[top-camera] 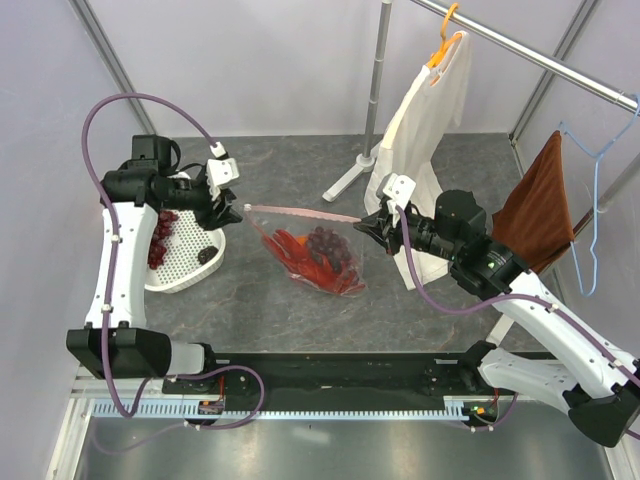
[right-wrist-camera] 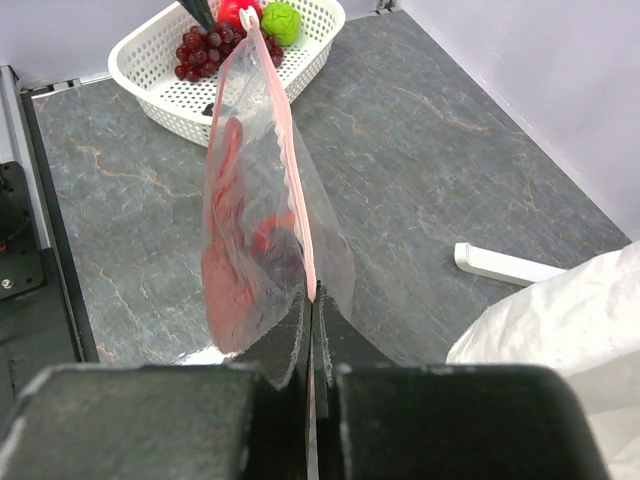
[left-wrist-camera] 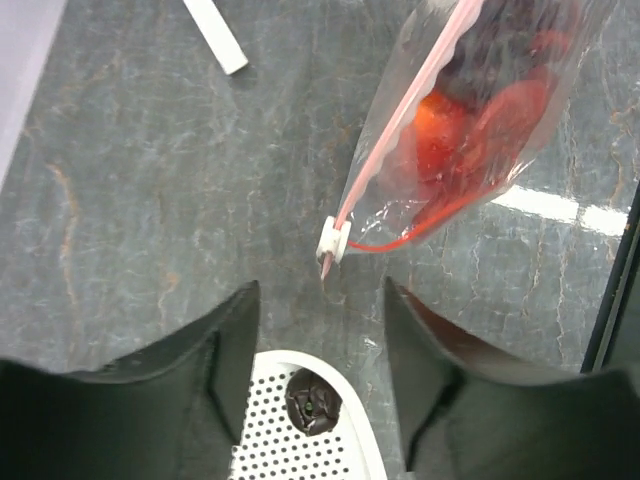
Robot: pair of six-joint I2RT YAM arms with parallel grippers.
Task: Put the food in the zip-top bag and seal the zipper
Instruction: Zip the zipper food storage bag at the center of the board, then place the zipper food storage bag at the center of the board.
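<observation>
The zip-top bag (top-camera: pixel 315 262) hangs between my two grippers above the table, stretched along its pink zipper (top-camera: pixel 300 212). Red chilli peppers (top-camera: pixel 298 246) and dark grapes (top-camera: pixel 325 240) lie inside it. My right gripper (right-wrist-camera: pixel 312 295) is shut on the zipper (right-wrist-camera: pixel 292 150) at the bag's right end. My left gripper (left-wrist-camera: pixel 322 300) is open just short of the zipper's white slider (left-wrist-camera: pixel 333 240), touching nothing. More food sits in the white basket (right-wrist-camera: pixel 150 95): grapes (right-wrist-camera: pixel 200 50), a green piece (right-wrist-camera: pixel 282 20), a red apple (right-wrist-camera: pixel 235 10) and a dark piece (left-wrist-camera: pixel 313 400).
The white mesh basket (top-camera: pixel 185 262) stands at the left, under my left gripper (top-camera: pixel 240 210). A cream shirt (top-camera: pixel 425 130) and a brown cloth (top-camera: pixel 545 205) hang on the rack at the back right. The rack's white foot (right-wrist-camera: pixel 505 265) lies on the table.
</observation>
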